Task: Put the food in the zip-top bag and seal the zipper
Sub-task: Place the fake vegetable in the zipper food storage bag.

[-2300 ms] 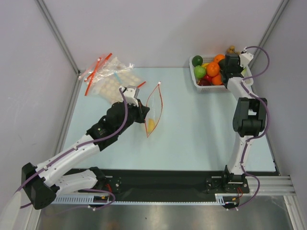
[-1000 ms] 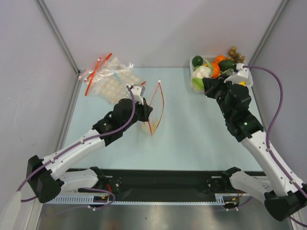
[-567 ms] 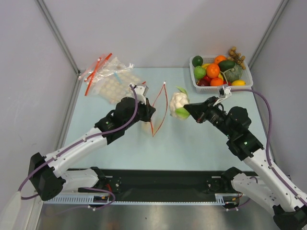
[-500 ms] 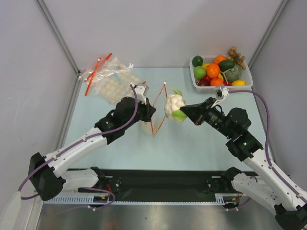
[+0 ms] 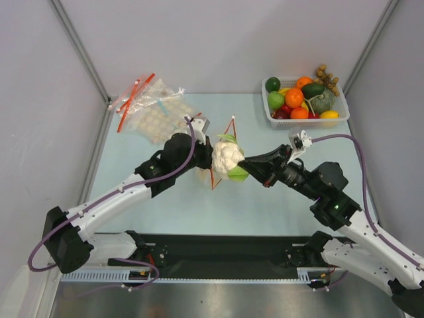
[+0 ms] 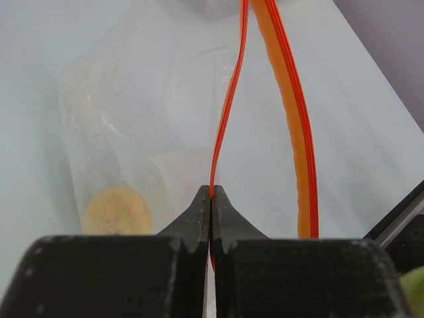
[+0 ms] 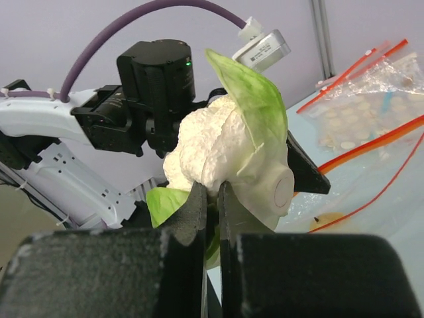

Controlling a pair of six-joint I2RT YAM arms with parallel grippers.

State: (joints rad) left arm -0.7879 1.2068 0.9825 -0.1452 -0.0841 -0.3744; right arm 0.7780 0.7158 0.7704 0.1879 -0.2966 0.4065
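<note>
The right claw [image 7: 212,196], pinching the cauliflower [image 5: 224,156], should lower it down between the zipper [image 6: 293,106] lips, one of them pinched by the left claw [image 6: 211,196].

Plain grey walls [image 5: 218,40] close in on three sides; slim metal posts [image 5: 79,50] mark the corners; the pale blue counter [image 5: 278,199] sits evenly lit.

An overhead camera behind me takes in the whole worktop [image 5: 285,192]. My wrist cameras peer closely past left claw [image 6: 211,191] and right claw [image 7: 212,189], sharing the zipper [image 6: 290,99].
</note>
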